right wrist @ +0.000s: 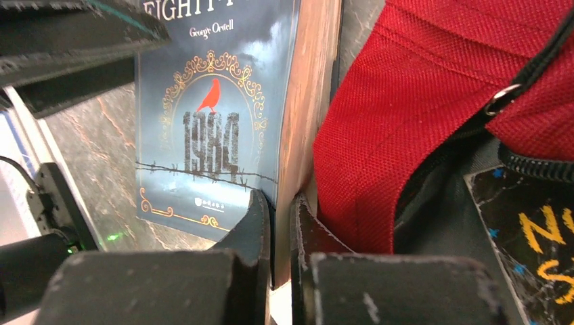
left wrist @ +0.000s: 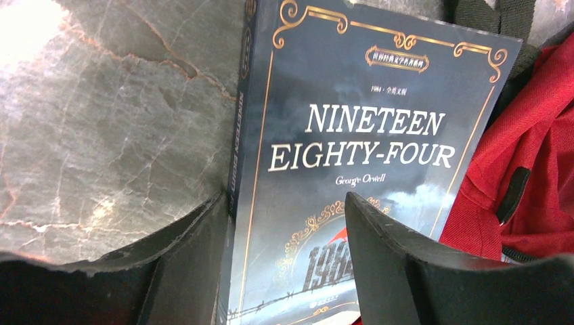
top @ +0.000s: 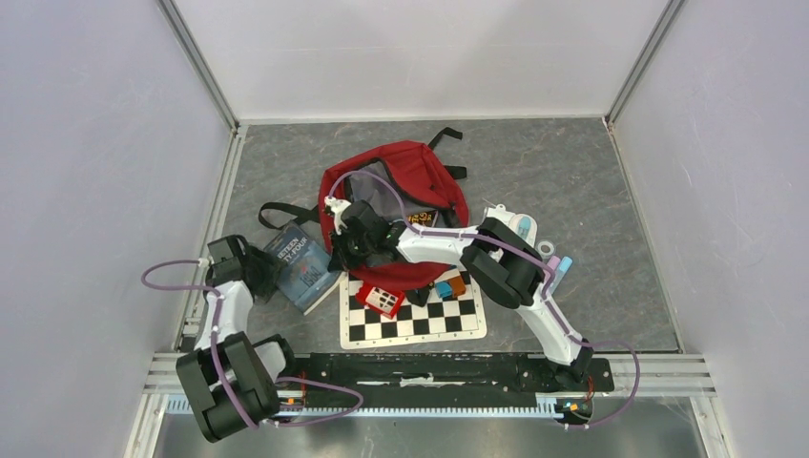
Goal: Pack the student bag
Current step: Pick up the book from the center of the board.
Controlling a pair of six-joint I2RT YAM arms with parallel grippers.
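a: where is the student bag (top: 420, 167)?
b: mid-table (top: 591, 200), just beyond the chessboard (top: 410, 322); its mouth gapes, grey lining showing, so i judge it ready to take things in.
a: and the book (top: 300, 270)?
b: lying beside the bag's left flank, cover up; in the right wrist view its page edge sits right against the red cloth.
a: why two arms on one book?
b: the right gripper (right wrist: 283, 196) has its jaws pressed together on the book's bag-side edge; the page edge runs into the slit between them; a pinch there looks meant to tip that side up toward the opening.
a: and the other?
b: the left gripper (left wrist: 285, 203) has its jaws apart; one finger sits outside the spine, the other over the cover; nothing is clamped; i take it as a brace, or a second hold in the making.
a: the risk?
b: a slim pinch on a floppy paperback may slip; whether the book is off the table i cannot tell.
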